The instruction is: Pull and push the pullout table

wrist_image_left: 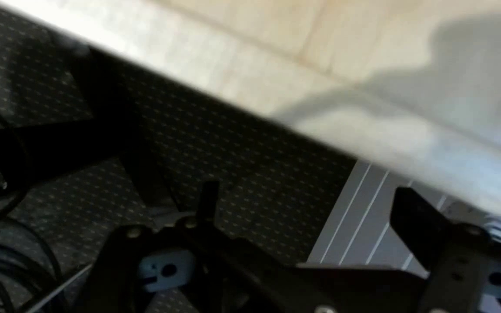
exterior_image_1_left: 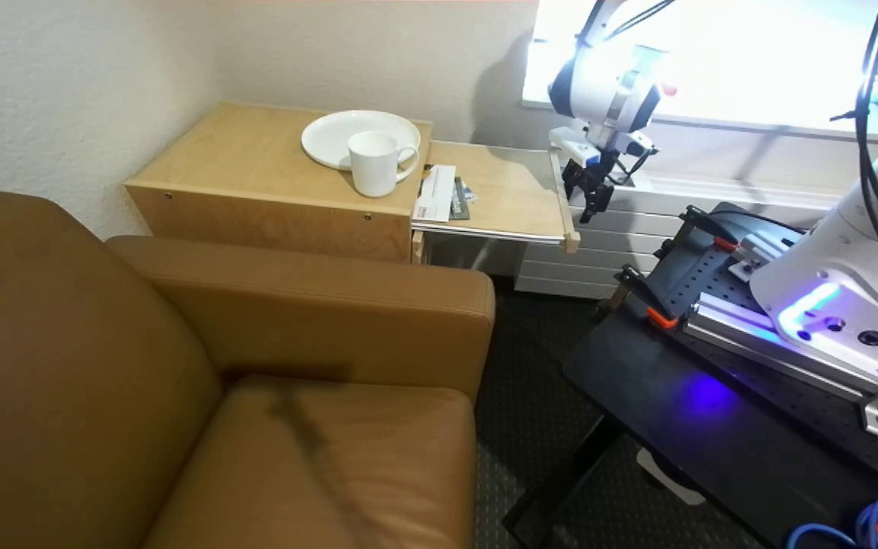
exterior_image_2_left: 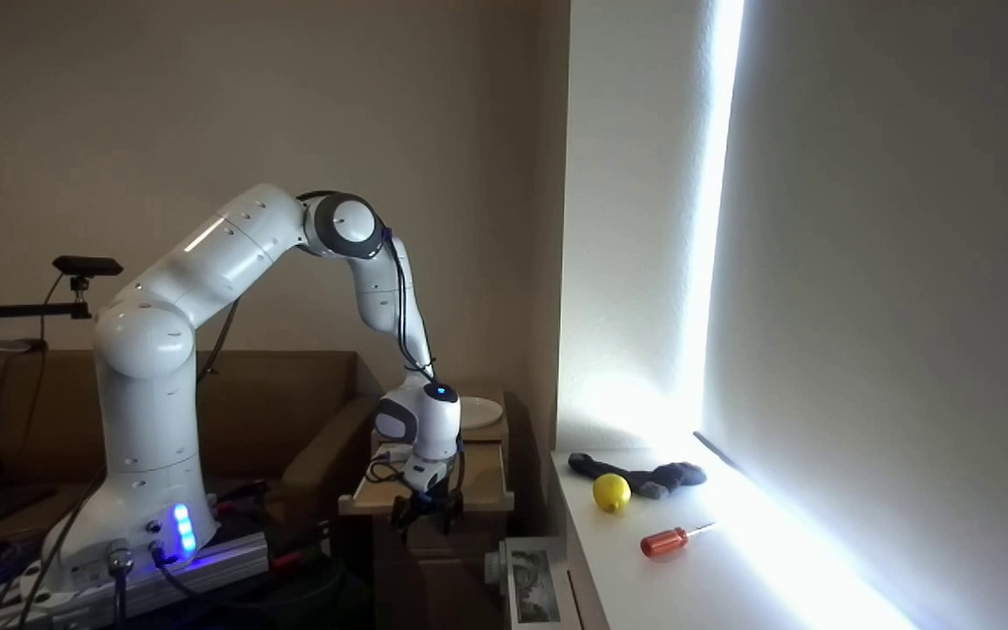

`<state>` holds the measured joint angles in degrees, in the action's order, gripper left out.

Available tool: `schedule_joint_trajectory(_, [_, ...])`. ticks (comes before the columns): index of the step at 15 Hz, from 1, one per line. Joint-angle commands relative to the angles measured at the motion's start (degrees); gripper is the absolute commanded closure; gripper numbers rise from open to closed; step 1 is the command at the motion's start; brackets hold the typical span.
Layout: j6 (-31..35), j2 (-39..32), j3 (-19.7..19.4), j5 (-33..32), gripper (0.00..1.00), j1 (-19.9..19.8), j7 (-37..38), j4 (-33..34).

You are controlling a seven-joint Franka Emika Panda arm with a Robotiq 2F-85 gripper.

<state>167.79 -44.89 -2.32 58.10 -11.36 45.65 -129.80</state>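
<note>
The pullout table (exterior_image_1_left: 511,179) is a thin light-tan board that sticks out from under the top slab of the matching cabinet (exterior_image_1_left: 248,164). It has a raised lip along its outer end, and it also shows in an exterior view (exterior_image_2_left: 484,477) and across the top of the wrist view (wrist_image_left: 242,56). My gripper (exterior_image_1_left: 587,204) is just off the board's outer end, pointing down. It also shows in an exterior view (exterior_image_2_left: 425,518). In the wrist view my gripper (wrist_image_left: 306,193) has its fingers wide apart with nothing between them. I cannot tell whether a finger touches the lip.
A white card (exterior_image_1_left: 437,194) and small dark cards lie on the board. A white mug (exterior_image_1_left: 373,168) and plate (exterior_image_1_left: 325,141) stand on the cabinet. The leather armchair (exterior_image_1_left: 332,297), black table (exterior_image_1_left: 622,374) and ribbed radiator (exterior_image_1_left: 561,271) are close by. A windowsill (exterior_image_2_left: 591,560) holds a lemon (exterior_image_2_left: 612,493).
</note>
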Motion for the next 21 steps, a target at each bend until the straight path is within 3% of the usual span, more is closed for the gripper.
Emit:
schedule_joint_trajectory(1, [6.02, -2.77, 6.92, 6.80, 0.00, -4.91, -5.79, 4.75])
schedule_joint_trajectory(7, [16.02, -5.40, 19.66, 14.01, 0.00, -11.81, -17.10, 11.47])
schedule_joint_trajectory(16, [24.75, -11.30, 30.96, 9.05, 0.00, -12.20, -20.45, 18.33])
schedule_joint_trajectory(21, [26.92, -13.05, 40.01, 2.97, 0.00, -15.80, -19.80, 19.14])
